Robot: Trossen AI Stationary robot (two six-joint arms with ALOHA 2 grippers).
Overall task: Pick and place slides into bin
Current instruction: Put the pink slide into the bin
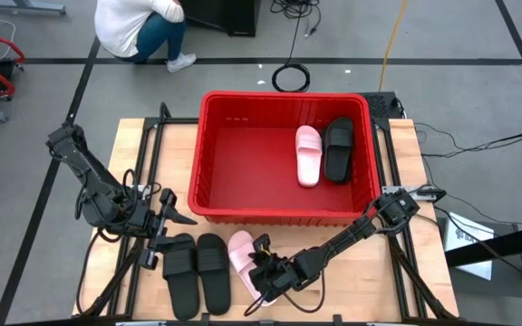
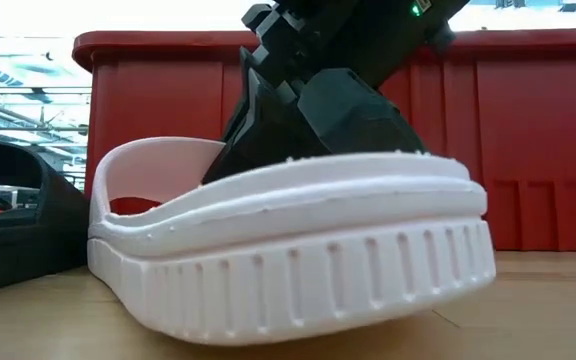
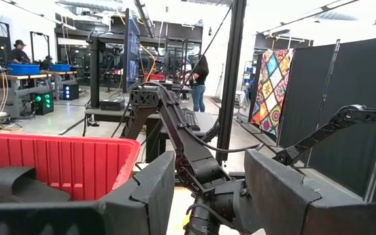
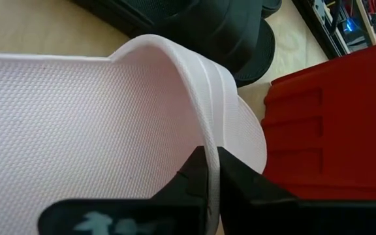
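Large rectangular bright red plastic bin (image 1: 208,158) at the far middle of the pale wooden table (image 1: 361,281), ribbed wall toward the near side, thick rim all round. Inside it, on the right half of the floor, one pale pink-white slide sandal (image 1: 308,155) lying flat and just beside it, touching or nearly so, one matte black slide sandal (image 1: 338,148). In front of the bin, on the table's near left, two more matte black slide sandals side by side, one (image 1: 180,274) on the left and the other (image 1: 213,271) on the right, soles down. Just right of that pair, a second pale pink-white slide sandal (image 1: 241,251), close to the bin's front wall; seen from table height (image 2: 288,260) as tilted, its right end raised off the wood, with the ridged edge facing the camera. Right gripper (image 1: 265,279) low over this pink sandal, fingers (image 4: 243,186) pinched together on the edge of the wide strap, as the right wrist view shows, thin strap wall clamped between them. Left gripper (image 1: 172,219) waiting just off the bin's front left corner, above the black pair, fingers (image 3: 155,192) apart and holding nothing.
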